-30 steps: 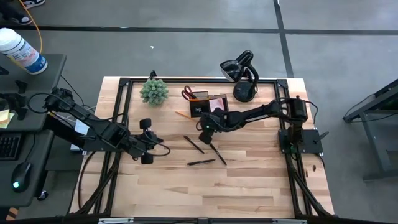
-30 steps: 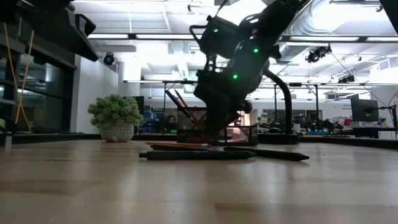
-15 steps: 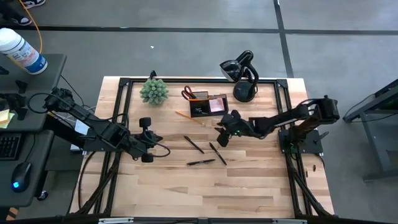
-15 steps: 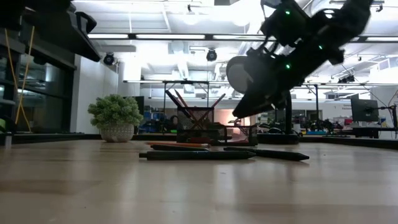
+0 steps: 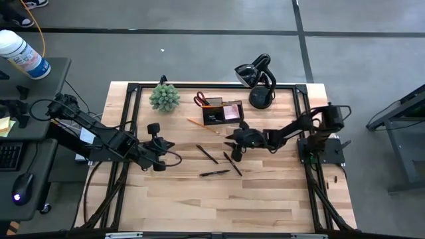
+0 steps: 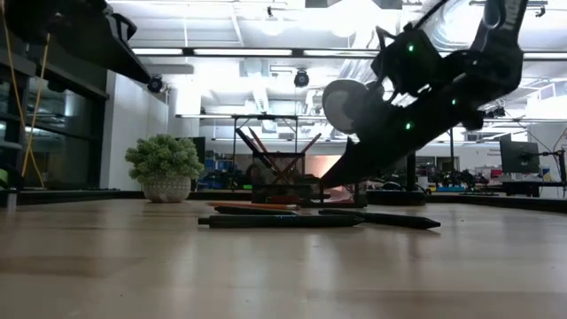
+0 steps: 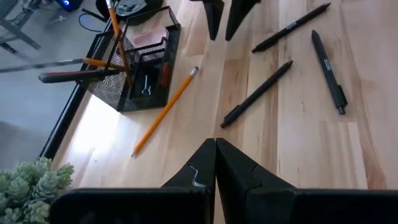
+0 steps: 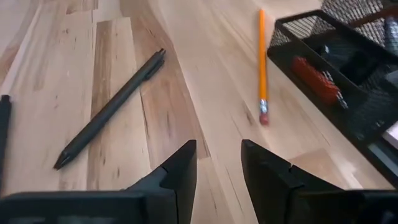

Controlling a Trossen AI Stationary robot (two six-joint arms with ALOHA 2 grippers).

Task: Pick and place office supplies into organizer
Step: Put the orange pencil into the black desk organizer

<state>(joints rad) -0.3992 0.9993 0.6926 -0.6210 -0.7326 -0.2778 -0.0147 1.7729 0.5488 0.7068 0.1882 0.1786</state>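
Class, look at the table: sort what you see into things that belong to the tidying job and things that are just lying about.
Belongs to the job:
- organizer
- three black pens
- orange pencil
- red scissors, already in the organizer
- right gripper, open, near the pens

Just lying about:
- green plant
- black stand
- white bottle, off the table

My table (image 5: 265, 199) is made of light wood planks with a black frame around it. Under it the floor (image 5: 199, 53) is gray with dark lines. To my left a side desk (image 5: 40, 73) holds a white bottle (image 5: 23, 54). Across the table I see a big room with white ceiling lights (image 6: 230, 51) and maybe pipes (image 6: 461, 27) up high.
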